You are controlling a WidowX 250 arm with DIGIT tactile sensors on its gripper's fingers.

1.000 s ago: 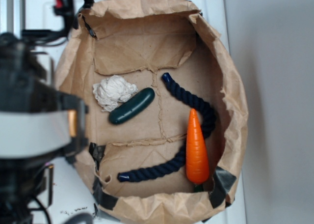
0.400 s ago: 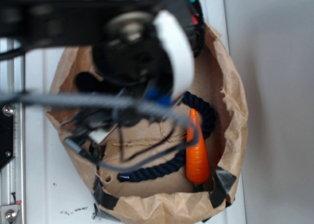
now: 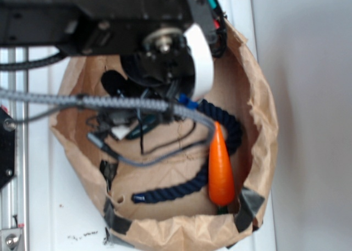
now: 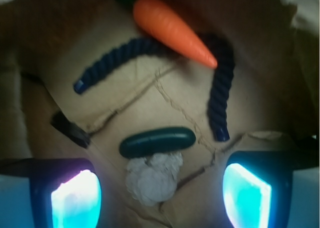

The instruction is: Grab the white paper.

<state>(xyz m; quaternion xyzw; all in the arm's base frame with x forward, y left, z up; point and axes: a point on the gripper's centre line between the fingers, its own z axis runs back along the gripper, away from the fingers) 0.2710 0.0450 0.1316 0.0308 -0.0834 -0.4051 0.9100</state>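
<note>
Inside the brown bag [image 4: 45, 63]: white paper [image 4: 152, 177], cucumber [image 4: 157, 141], carrot [image 4: 172, 29], rope [image 4: 220, 95].

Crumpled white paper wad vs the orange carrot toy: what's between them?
Wrist view: the dark green cucumber toy touches the white paper wad; beyond it bare brown bag floor, then navy rope at the orange carrot.

surface: white tabletop [image 3: 44, 218] | right: plain grey wall [image 3: 313, 97]

The exterior view is bright and evenly lit, but the arm [image 3: 148, 36] close to the lens is blurred and dark. The wrist view is dim and soft, darkest at the corners, perhaps shaded by the bag [image 4: 45, 63]. The fingers [image 4: 75, 198] glow cyan, overexposed and fuzzy.
</note>
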